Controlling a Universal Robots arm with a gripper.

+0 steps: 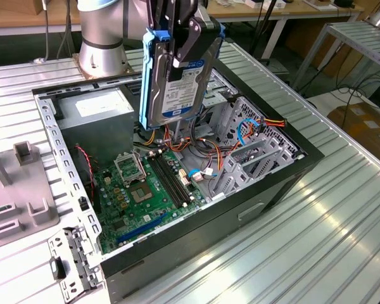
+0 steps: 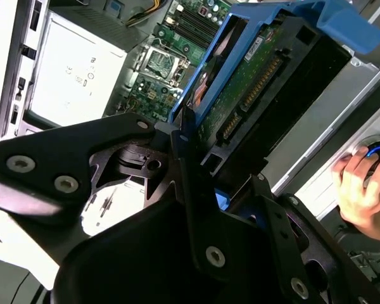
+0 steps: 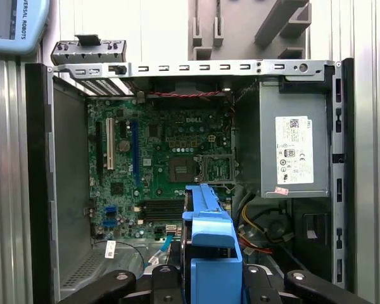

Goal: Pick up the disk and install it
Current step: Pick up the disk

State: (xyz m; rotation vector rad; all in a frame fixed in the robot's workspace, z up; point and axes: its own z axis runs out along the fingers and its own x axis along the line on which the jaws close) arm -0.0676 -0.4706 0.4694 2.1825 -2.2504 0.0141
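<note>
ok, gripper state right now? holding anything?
Gripper: shut on the disk, holding it on edge above the open computer case.
Person's hand: resting on a dark rounded object with a blue glow; what it is cannot be told.

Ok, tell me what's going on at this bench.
The robot arm's hand is shut on the disk and holds it on edge in the air over the open computer case. The disk hangs above the case's inside, near the motherboard and the power supply. It is picked up but not yet seated in the case.
</note>
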